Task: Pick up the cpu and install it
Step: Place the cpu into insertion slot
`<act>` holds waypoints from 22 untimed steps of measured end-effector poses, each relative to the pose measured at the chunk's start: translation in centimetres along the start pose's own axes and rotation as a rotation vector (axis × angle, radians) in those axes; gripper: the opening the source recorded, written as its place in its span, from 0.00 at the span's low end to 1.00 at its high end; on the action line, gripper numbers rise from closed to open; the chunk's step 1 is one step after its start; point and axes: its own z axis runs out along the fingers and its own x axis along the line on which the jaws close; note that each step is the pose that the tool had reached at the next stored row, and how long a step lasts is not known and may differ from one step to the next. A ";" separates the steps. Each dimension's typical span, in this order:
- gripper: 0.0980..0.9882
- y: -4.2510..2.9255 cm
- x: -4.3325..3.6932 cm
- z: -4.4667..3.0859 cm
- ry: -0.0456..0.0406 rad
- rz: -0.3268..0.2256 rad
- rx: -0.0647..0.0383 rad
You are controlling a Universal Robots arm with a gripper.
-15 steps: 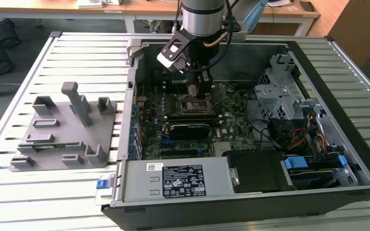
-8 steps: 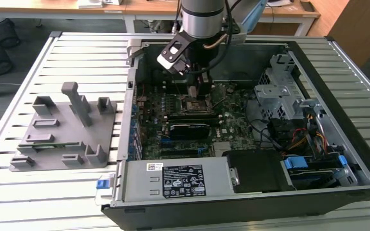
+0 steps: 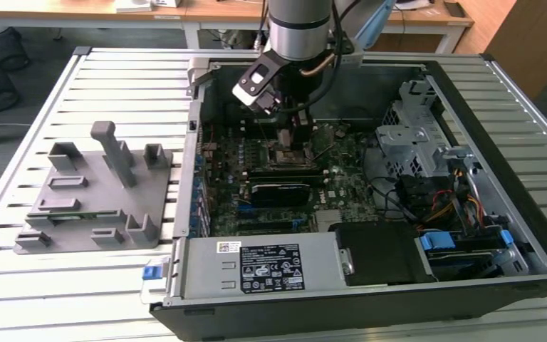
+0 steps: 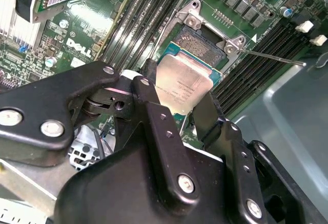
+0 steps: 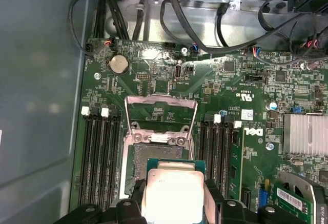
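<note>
Cpu (image 4: 184, 83), silvery top up, is clamped by its edges in the gripper (image 4: 179, 96), just over the open socket (image 4: 201, 43) in the second wrist view. Across the exterior view: grey fixture (image 3: 93, 192) on the counter (image 3: 26, 299), then the open case (image 3: 350, 320). Installing looks in hand; seating calls for squaring chip to socket.

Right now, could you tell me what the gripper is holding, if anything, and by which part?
The small square silvery-topped chip, pinched at two opposite edges between the black fingers.
</note>
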 end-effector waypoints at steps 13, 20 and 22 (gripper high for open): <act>0.49 0.17 -0.01 0.71 -0.0010 0.013 0.000; 0.49 0.13 0.07 1.49 -0.0016 0.021 0.000; 0.49 0.11 0.12 1.83 -0.0016 0.021 0.000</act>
